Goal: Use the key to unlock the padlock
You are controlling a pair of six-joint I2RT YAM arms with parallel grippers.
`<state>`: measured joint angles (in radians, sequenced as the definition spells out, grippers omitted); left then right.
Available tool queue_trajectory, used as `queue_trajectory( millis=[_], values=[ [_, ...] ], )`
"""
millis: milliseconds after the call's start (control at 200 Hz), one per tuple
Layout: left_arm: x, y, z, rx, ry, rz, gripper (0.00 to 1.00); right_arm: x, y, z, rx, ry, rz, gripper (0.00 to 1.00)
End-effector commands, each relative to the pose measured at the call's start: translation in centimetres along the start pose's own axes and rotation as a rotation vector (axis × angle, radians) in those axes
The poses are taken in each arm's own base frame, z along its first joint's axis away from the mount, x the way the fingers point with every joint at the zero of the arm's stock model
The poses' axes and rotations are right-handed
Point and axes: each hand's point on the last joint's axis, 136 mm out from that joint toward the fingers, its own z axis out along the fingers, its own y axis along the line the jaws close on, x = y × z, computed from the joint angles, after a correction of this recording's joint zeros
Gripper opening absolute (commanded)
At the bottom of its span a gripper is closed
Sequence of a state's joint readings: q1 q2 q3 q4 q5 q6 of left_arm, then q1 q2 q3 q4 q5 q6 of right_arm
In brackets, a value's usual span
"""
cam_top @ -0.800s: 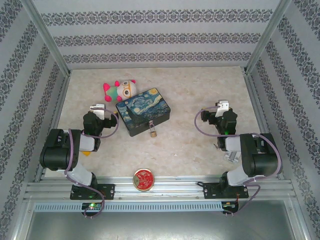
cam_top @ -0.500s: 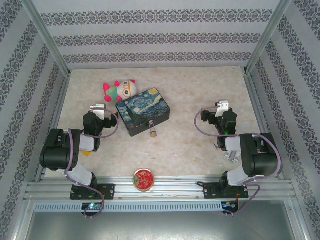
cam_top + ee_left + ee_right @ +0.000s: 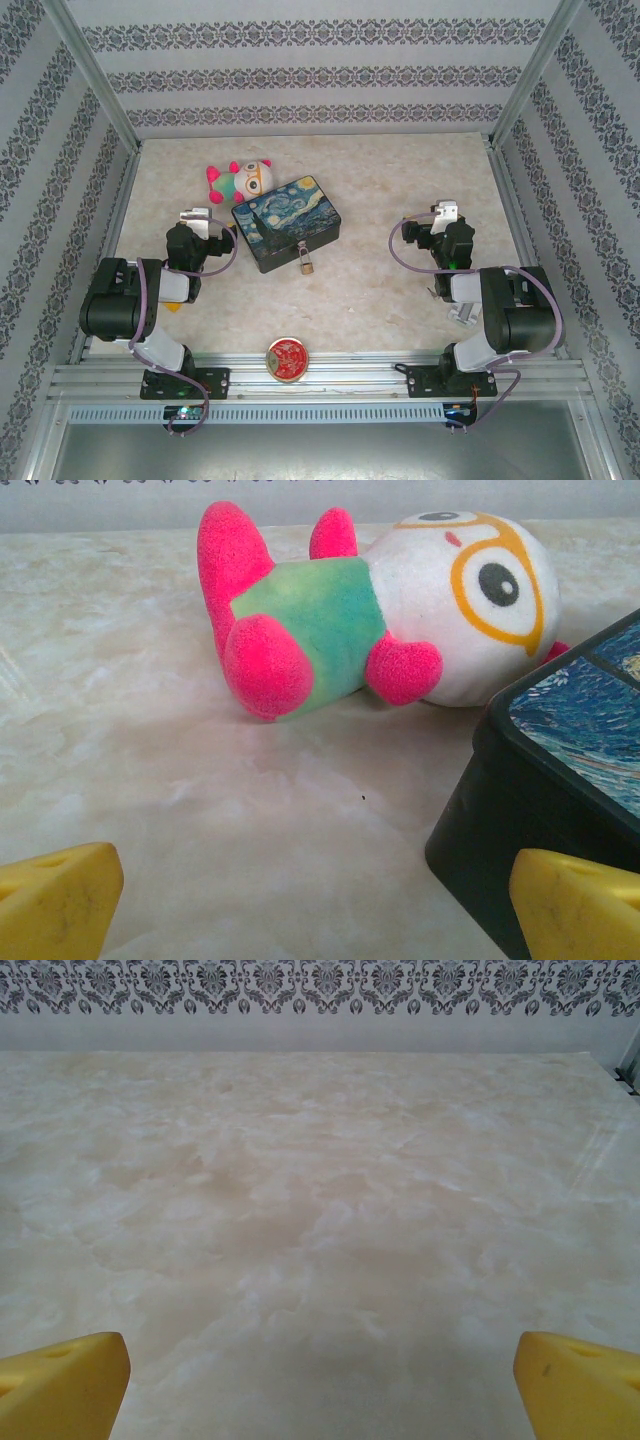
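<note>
My left end effector (image 3: 193, 213) and right end effector (image 3: 445, 210) gape wide and empty; the tiny brass-gold padlock (image 3: 305, 262) sits between them, against the painted rectangular tin (image 3: 290, 222), and wants a slow, steadied approach.

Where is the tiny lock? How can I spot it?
Find the big dark blue tin with the swirly starry painting on the table. The padlock sits against its near side. It is tiny and brass-gold with a silvery shackle, unlike the round red tin.
</note>
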<state>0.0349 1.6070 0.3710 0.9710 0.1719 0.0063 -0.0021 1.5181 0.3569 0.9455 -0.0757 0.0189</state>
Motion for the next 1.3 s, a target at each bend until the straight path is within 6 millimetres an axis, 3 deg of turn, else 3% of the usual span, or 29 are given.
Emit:
queue_trajectory(
  millis=[0, 425, 725, 999, 1059, 1154, 1294],
  values=[
    [-0.8, 0.5, 0.0, -0.013, -0.017, -0.008, 0.99, -0.5, 0.1, 0.3, 0.0, -0.012, -0.011, 0.98],
    [-1.0, 0.7, -0.2, -0.026, -0.024, -0.016, 0.99, -0.6, -0.2, 0.4, 0.012, -0.01, -0.002, 0.98],
    [-3.7, 2.2, -2.6, -0.124, -0.067, -0.049, 0.99, -1.9, -0.4, -0.3, 0.041, -0.007, -0.001, 0.98],
    [-8.5, 3.3, -6.2, -0.2, -0.194, -0.119, 0.99, -3.7, -2.4, -3.6, 0.184, 0.026, 0.103, 0.98],
    [-9.7, 3.0, -7.1, -0.186, -0.228, -0.137, 0.99, -3.8, -2.9, -4.7, 0.221, 0.055, 0.148, 0.94],
    [-11.0, 2.4, -8.2, -0.151, -0.269, -0.162, 0.99, -3.1, -3.6, -6.6, 0.287, 0.141, 0.235, 0.86],
    [-12.3, 1.6, -9.6, -0.099, -0.318, -0.218, 0.99, -0.5, -4.0, -9.7, 0.363, 0.31, 0.354, 0.8]
  ],
)
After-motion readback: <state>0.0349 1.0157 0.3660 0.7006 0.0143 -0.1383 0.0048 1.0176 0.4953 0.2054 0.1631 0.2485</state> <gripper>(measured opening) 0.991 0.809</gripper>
